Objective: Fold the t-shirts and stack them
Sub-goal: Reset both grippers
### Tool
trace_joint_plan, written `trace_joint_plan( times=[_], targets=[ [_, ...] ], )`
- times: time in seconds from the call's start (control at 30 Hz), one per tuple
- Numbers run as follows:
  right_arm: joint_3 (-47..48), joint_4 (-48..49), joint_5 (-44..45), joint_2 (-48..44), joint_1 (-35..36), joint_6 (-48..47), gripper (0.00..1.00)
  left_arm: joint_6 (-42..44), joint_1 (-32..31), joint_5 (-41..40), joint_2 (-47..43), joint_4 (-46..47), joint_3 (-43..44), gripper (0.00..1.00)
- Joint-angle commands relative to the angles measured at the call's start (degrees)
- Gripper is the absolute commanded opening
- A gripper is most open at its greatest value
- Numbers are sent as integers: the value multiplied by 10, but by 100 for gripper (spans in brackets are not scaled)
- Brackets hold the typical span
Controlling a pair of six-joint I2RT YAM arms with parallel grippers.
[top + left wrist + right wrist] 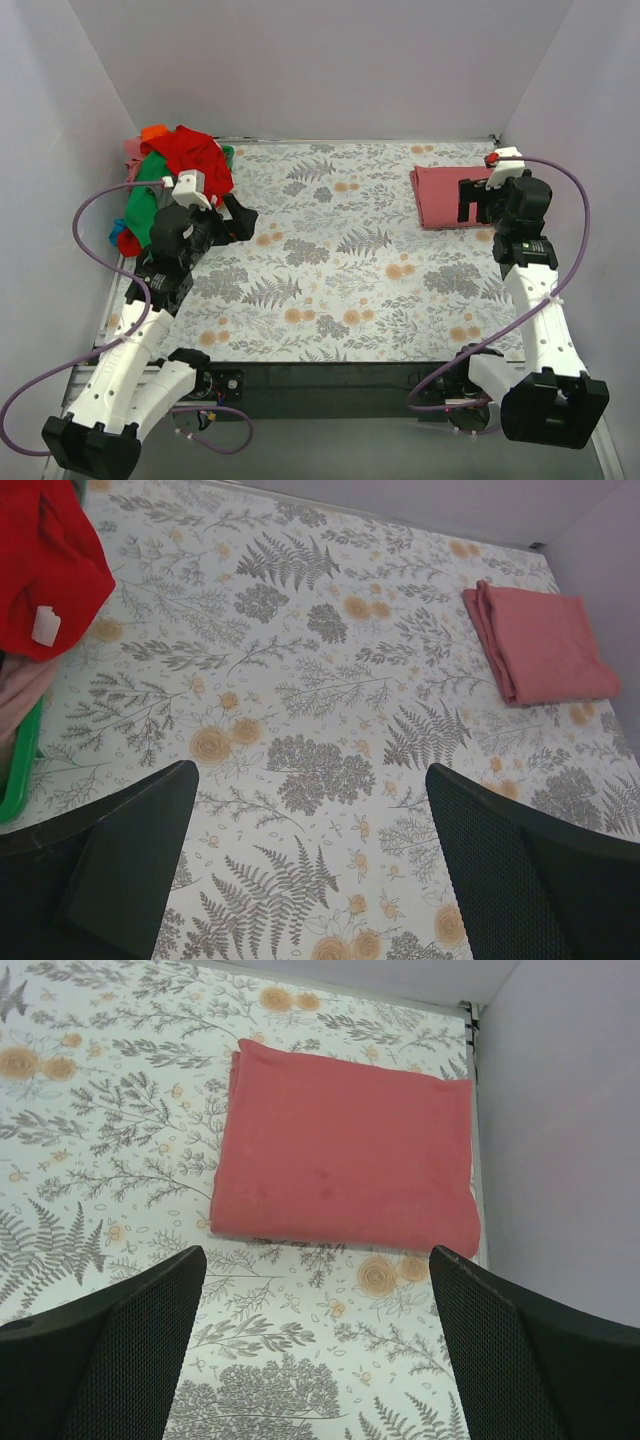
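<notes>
A salmon-pink t-shirt (438, 195) lies folded flat at the table's far right corner; it shows in the right wrist view (345, 1155) and the left wrist view (545, 645) too. A heap of unfolded t-shirts (170, 175), red on top with green, orange and pink under it, sits at the far left; the red one with a white tag shows in the left wrist view (45, 560). My left gripper (235, 218) is open and empty, just right of the heap, above the cover. My right gripper (470, 200) is open and empty, above the near edge of the folded shirt.
A floral-patterned cover (340, 260) spreads over the whole table. Pale walls stand close on the left, back and right. A purple cable loops out from each arm, on the left (85, 215) and on the right (585, 215).
</notes>
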Motion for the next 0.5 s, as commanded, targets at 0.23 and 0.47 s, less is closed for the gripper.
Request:
trace_joint_plan(
  times=[0.23, 0.47],
  targets=[
    [-27, 12, 113, -47, 1, 71, 98, 29, 2, -2, -31, -30, 22, 98],
    [-29, 11, 106, -48, 1, 44, 98, 29, 2, 22, -38, -31, 22, 98]
  ],
)
